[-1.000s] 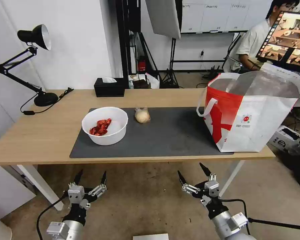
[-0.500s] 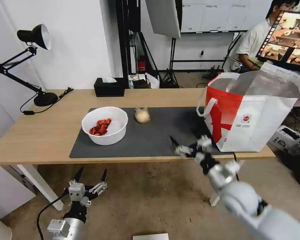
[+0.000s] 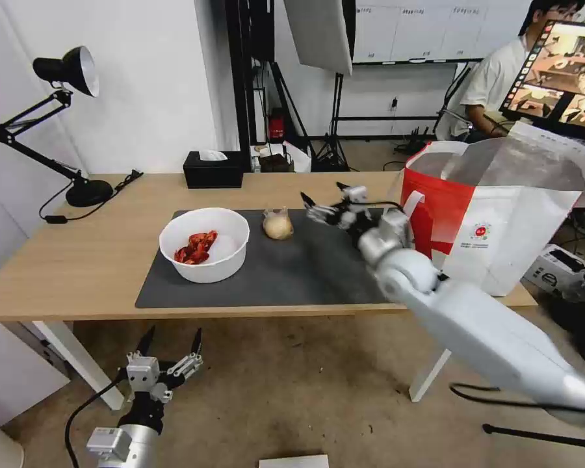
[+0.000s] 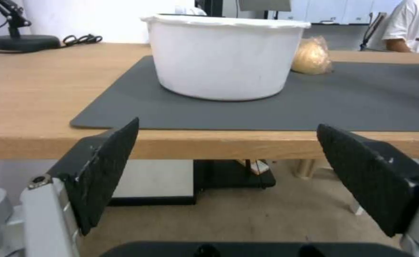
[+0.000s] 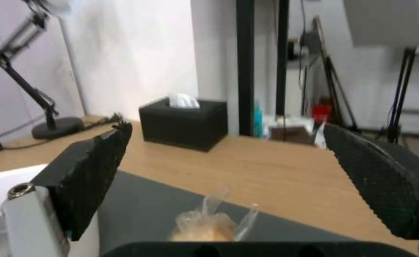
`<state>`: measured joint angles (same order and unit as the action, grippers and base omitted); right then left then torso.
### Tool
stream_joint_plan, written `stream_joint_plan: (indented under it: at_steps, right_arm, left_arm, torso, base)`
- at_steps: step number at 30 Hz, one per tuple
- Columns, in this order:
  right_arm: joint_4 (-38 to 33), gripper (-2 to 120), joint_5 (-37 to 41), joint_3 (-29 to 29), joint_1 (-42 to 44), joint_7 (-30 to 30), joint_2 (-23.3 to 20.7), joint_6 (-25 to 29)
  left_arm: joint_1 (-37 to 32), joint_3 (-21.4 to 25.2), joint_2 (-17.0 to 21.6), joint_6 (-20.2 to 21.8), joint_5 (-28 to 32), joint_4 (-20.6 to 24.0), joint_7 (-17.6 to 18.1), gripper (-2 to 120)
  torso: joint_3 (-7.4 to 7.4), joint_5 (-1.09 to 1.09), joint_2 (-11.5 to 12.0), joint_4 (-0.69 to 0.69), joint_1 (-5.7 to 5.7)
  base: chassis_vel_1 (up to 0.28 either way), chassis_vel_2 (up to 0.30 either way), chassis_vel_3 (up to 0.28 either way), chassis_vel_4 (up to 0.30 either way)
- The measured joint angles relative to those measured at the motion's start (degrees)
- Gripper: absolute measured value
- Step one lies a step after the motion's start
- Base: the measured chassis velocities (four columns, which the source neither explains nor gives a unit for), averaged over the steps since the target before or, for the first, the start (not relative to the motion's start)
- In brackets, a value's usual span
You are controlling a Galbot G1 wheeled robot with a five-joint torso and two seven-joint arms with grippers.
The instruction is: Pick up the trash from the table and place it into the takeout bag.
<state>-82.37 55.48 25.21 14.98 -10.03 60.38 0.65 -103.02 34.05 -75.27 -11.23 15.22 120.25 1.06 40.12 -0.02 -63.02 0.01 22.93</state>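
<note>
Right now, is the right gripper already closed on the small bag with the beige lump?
No, the right gripper hovers open beside the small clear bag, not touching it.

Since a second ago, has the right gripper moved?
Yes. The right gripper rose from below the table edge to above the mat, near the small clear bag.

On the counter (image 3: 78, 260), a mat (image 3: 273, 273) carries a bowl (image 3: 205, 244) at its left, shells (image 3: 196, 247) inside it, and a small bag (image 3: 277, 225) just to the bowl's right. The takeout bag (image 3: 494, 221) stands at the counter's right end. A tissue box (image 3: 212, 169) sits behind the mat; a desk lamp (image 3: 78, 188) stands far left. The right claw (image 3: 325, 205) hangs above the mat, right of the small bag. The left claw (image 3: 169, 351) sits below the counter's front edge.
</note>
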Motion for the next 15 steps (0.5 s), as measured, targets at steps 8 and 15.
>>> stream_joint_plan:
  at_steps: [8,15]
  right_arm:
    - [17.0,100,0.7,3.4,-7.2,3.5,9.8,-5.3]
    - [25.0,100,-1.3,3.9,-9.8,6.1,14.8,-10.5]
  left_arm:
    - [-0.1,0.1,-0.6,0.0,0.0,-0.5,0.0,100]
    - [-0.2,0.3,-0.6,-0.1,0.0,-0.9,-0.1,100]
  torso:
    - [0.0,0.01,0.0,-0.01,0.0]
    - [-0.01,0.01,0.0,-0.01,0.0]
  base:
    - [0.0,0.0,0.0,0.0]
    - [0.0,0.0,0.0,0.0]
